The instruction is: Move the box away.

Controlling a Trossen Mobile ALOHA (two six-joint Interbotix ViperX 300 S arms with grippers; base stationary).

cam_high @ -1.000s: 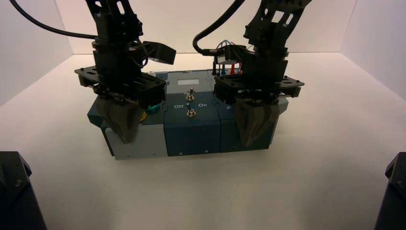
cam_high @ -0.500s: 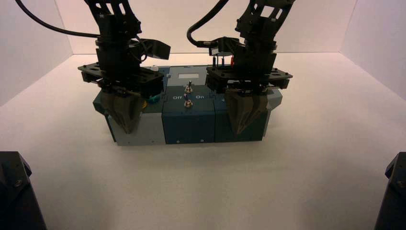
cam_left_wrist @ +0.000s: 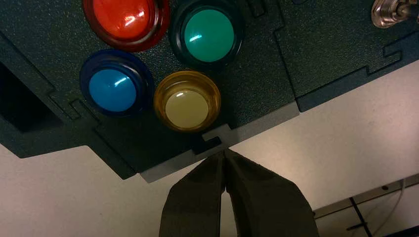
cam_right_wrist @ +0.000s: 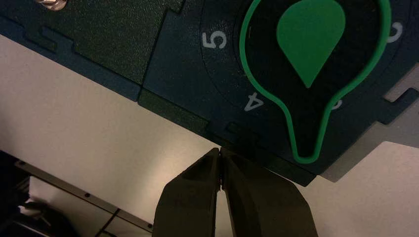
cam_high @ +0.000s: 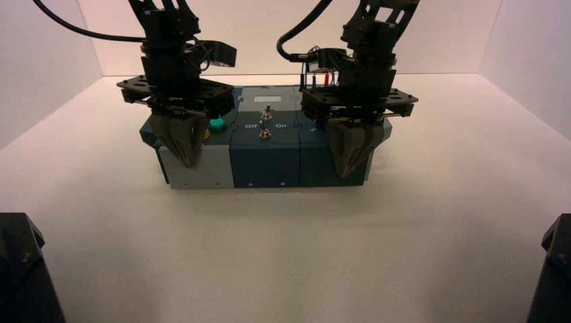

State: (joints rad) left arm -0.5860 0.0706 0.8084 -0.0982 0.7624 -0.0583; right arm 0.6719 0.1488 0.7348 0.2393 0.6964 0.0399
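The box (cam_high: 266, 161), dark teal with a grey left front part, stands on the white table. My left gripper (cam_high: 188, 163) is shut with nothing held, its tips against the box's near edge by the grey part. The left wrist view shows that gripper (cam_left_wrist: 225, 152) touching the grey edge just below the yellow button (cam_left_wrist: 187, 102), with blue (cam_left_wrist: 111, 84), red (cam_left_wrist: 123, 17) and green (cam_left_wrist: 208, 30) buttons beyond. My right gripper (cam_high: 347, 173) is shut too, at the box's near right edge. In the right wrist view, the right gripper (cam_right_wrist: 220, 149) meets the edge below the green dial (cam_right_wrist: 310, 37).
Two toggle switches (cam_high: 266, 122) sit mid-panel between the Off and On lettering. Wires (cam_high: 318, 78) stand plugged in at the box's back right. White walls enclose the table at the back and sides. Dark robot parts (cam_high: 23, 269) fill the near corners.
The box has slid away from me across the table, with both shut grippers moving along at its near edge.
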